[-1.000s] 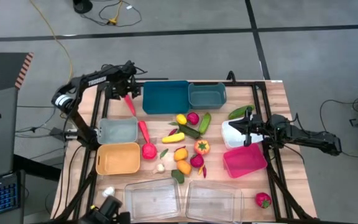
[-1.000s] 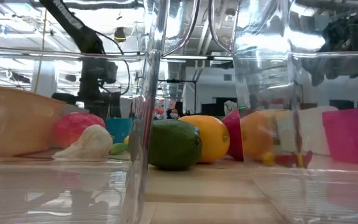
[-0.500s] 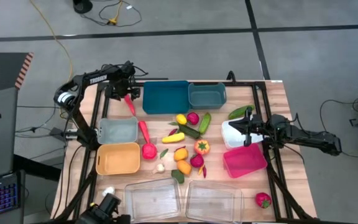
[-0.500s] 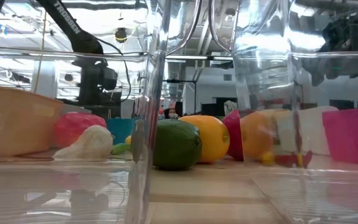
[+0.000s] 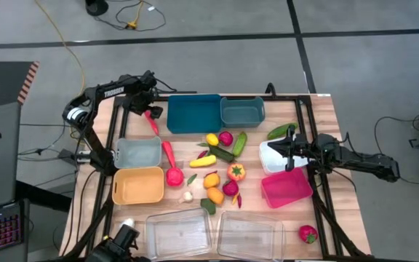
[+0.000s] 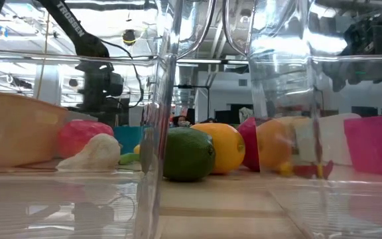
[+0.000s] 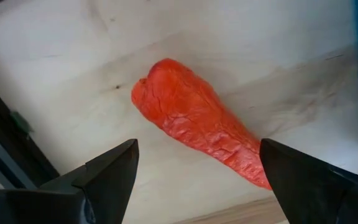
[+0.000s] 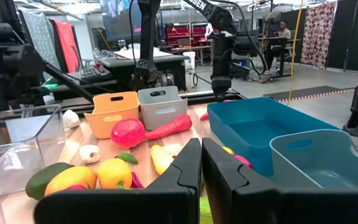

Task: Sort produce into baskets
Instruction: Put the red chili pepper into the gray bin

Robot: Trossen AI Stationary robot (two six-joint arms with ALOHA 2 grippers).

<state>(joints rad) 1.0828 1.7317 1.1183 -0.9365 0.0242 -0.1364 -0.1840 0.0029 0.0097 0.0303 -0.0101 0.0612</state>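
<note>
Table's red pepper [image 7: 197, 127] tip cropped.

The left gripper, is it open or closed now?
Open: the left gripper has fingers spread apart above the red pepper, not touching it.

Wrinkled matt red pepper [image 7: 197, 127], wooden table [image 7: 73, 74]

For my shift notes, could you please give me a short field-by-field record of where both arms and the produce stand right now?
left tool: open, poised over the red chili pepper on the table's far left, beside the large teal bin; not gripping it
right tool: shut, empty, resting over the white bin
bins with produce inside: none that I can see
loose produce: cluster at table centre, including a tomato; strawberry alone near the right corner
clear trays: along the near edge
</note>
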